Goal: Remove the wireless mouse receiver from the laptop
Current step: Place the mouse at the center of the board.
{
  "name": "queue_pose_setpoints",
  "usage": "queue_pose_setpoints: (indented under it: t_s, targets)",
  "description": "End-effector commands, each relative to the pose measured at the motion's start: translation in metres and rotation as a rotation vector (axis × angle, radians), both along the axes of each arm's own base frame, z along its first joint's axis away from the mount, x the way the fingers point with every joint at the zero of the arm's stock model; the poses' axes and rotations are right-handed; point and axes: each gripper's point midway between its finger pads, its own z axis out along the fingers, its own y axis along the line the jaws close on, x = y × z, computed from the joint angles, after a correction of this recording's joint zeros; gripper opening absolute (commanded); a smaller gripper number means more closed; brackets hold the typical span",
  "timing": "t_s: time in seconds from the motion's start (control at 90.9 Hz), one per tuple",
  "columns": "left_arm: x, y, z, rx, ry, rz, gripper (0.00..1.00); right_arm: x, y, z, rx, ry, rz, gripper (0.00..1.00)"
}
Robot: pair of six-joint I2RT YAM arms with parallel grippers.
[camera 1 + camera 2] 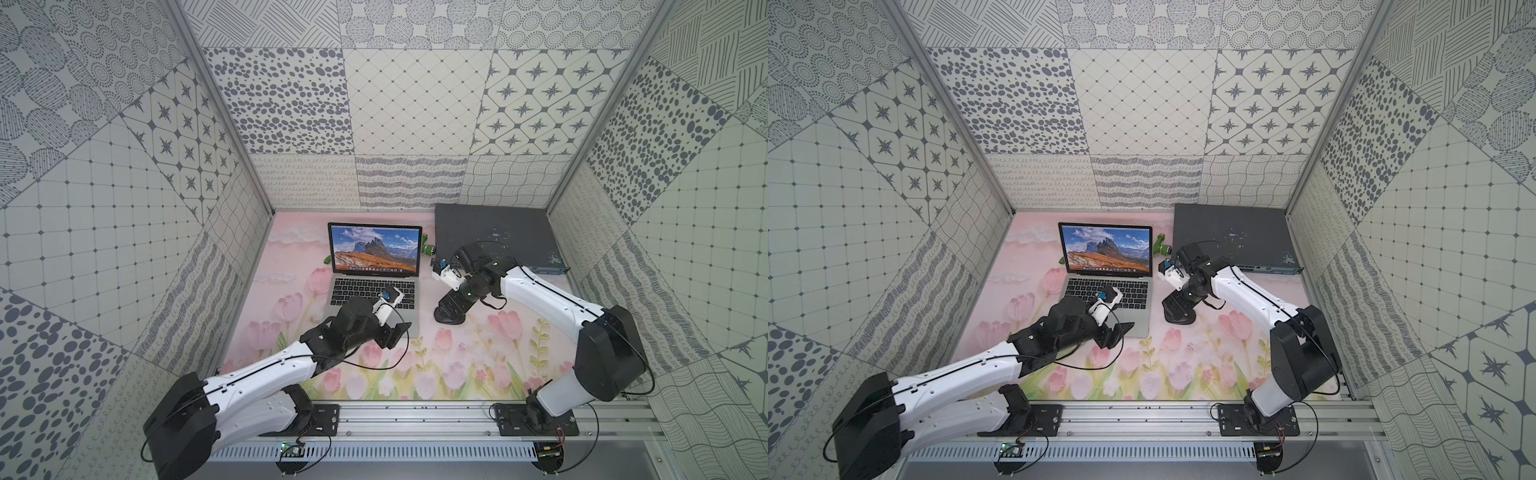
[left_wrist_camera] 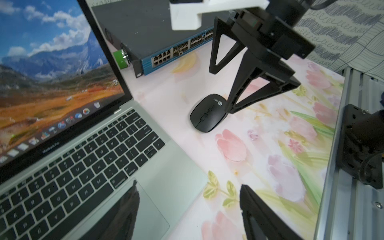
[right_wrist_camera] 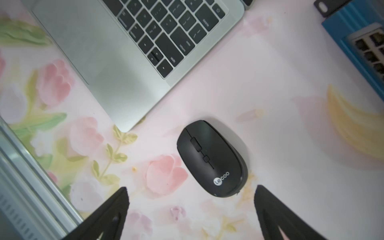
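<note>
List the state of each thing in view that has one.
laptop, lid open, screen lit.
mouse, right way up, nothing touching it.
switch, lying flat.
receiver, not clearly visible; cannot tell whether it is plugged in.
left gripper, open, empty, over the laptop's front corner.
right gripper, open, empty, over the mouse.

Open silver-grey laptop (image 1: 373,266), mountain wallpaper lit, on pink tulip mat (image 1: 469,357). Dark grey box (image 1: 494,232): near the laptop's screen, on the right arm's side. Left gripper (image 1: 395,334): over the laptop's near corner. Right gripper (image 1: 449,311): beside the laptop, apart.
</note>
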Motion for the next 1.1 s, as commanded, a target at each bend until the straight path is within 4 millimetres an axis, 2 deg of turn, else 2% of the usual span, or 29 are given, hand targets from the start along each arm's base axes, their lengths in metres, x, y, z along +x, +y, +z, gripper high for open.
queue_pose_setpoints:
  t_s: [0.0,0.11,0.198,0.242,0.319,0.517,0.682,0.836,1.089]
  targets:
    - [-0.024,0.056,-0.042,-0.012,0.301,0.307,0.78,0.006,-0.001,0.001,-0.12,-0.108,0.276,0.97]
    - [-0.025,0.062,-0.046,-0.033,0.288,0.325,0.78,0.022,0.006,-0.012,-0.173,-0.11,0.345,0.97]
    - [-0.027,0.059,-0.049,-0.033,0.286,0.299,0.79,0.021,0.015,-0.026,-0.164,-0.062,0.429,0.97]
    - [-0.027,0.059,-0.05,-0.018,0.286,0.287,0.8,0.017,0.015,-0.034,-0.177,-0.014,0.455,0.97]
    - [-0.026,0.061,-0.054,0.001,0.292,0.299,0.8,0.023,0.012,-0.044,-0.226,0.021,0.455,0.97]
    - [-0.026,0.062,-0.054,0.0,0.281,0.301,0.8,0.009,0.009,-0.071,-0.23,0.122,0.459,0.97]
    - [-0.026,0.062,-0.052,-0.004,0.275,0.299,0.8,-0.003,0.008,-0.082,-0.221,0.177,0.437,0.97]
    - [-0.028,0.062,-0.054,-0.005,0.284,0.295,0.79,-0.009,-0.005,-0.093,-0.291,0.21,0.363,0.95]
    - [-0.029,0.062,-0.055,-0.005,0.288,0.292,0.79,-0.011,-0.019,-0.107,-0.378,0.258,0.108,0.89]
